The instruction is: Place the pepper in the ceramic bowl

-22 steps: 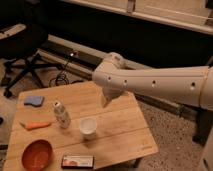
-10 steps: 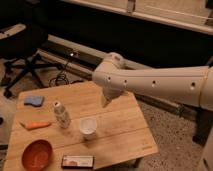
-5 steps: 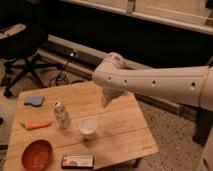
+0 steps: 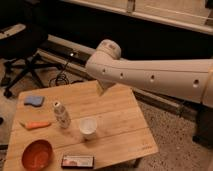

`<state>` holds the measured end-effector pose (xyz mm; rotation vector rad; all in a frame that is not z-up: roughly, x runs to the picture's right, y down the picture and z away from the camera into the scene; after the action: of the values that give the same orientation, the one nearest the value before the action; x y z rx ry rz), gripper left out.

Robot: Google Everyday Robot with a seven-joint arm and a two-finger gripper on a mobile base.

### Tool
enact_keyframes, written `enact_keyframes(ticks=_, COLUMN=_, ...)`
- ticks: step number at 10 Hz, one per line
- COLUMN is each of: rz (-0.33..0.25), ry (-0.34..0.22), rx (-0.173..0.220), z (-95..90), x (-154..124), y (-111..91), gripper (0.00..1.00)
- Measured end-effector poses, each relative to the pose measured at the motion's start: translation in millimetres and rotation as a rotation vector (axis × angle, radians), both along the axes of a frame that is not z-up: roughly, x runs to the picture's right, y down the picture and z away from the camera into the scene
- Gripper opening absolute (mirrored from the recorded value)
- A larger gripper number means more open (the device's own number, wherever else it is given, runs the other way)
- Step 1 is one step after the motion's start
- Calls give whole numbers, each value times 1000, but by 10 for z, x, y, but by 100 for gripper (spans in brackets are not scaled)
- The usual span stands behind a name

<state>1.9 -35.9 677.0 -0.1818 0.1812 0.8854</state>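
The gripper (image 4: 103, 89) hangs under the bend of the white arm (image 4: 150, 75), above the far edge of the light wooden table (image 4: 120, 117). Whether it is spread or closed cannot be told from this view. It carries nothing of the task.

The slender orange pepper (image 4: 36, 125) lies flat on the table's left side, well apart from the gripper. It is just left of a small pale upright bottle (image 4: 61, 114). A blue sponge-like pad (image 4: 34, 100) lies beyond the pepper. The round, shallow orange-red ceramic bowl (image 4: 37, 155) sits near it at the front left corner. A small white cup (image 4: 88, 127) stands right of the bottle, and a dark flat rectangular packet (image 4: 77, 161) lies at the front edge.

The pepper's long axis runs roughly left to right across the view, close to parallel with the table's front edge. Its left end looks darker and may be the stem, though this is not certain.

The step in hand appears to be the reach, with the pick not yet made. The next move likely calls for bringing the gripper left and forward, clear of the bottle. It should then come down over the pepper's middle, closing across its short width. The carry to the bowl would then be short.
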Motion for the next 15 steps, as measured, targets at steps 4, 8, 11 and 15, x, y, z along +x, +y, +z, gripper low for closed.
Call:
enact_keyframes(ticks=4, rz=-202, ry=-167, rx=48, z=-221, x=-826, y=-92, gripper=80)
enact_keyframes(ticks=8, rz=-407, ry=-303, rx=56, z=-381, x=-1619, y=95, gripper=80)
enact_keyframes(ticks=11, rz=-538, ry=-385, rx=32, z=-352, x=-2170, y=338, gripper=80)
enact_keyframes(ticks=15, rz=-653, ry=-464, rx=-5, z=-257, x=-2712, y=582, gripper=80)
